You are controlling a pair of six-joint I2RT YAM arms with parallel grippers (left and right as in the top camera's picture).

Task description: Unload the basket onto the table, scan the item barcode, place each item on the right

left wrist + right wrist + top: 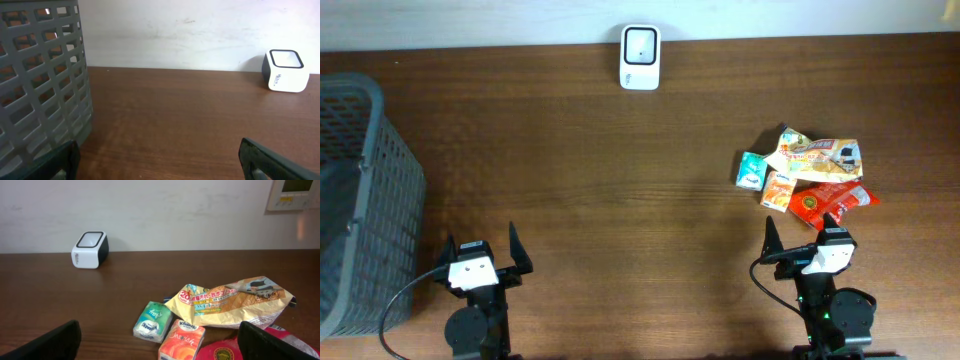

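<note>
- Both end effectors are wide open w/ nothing held. The left end effector [482, 245] is at 7 o'clock on the surface [620, 200]. The right end effector [805, 228] is at 5 o'clock, right at the near edge of the item pile.
- The task items sit in a heap at 3 o'clock. The yellow snack bag [815, 157] is on top, w/ the green tissue pack [752, 171] and orange tissue pack [779, 189] on its 9 o'clock side. The red packet [830, 200] is nearest your right arm.
- The scanner [640, 57] is at 12 o'clock, well apart from the heap.
- Risk: the items overlap, so closing on one may drag a neighbour or lift two. You could then get the wrong code read.
- Risk: the snack bag looks soft and crinkly. A pinch could slip, or crease it over the barcode, giving no read.
- Risk: no barcode shows in any view, so you may present the wrong face. Expect to need a turn.
- Risk: the red packet is so close to the right fingers that a careless drop-in could shove it twd 6 o'clock.
- Container: the grey basket [360, 200] is at 9 o'clock, beside the left arm. No item shows in the part in view, but the inside is dark and partly cut off, so can't tell fully.
</note>
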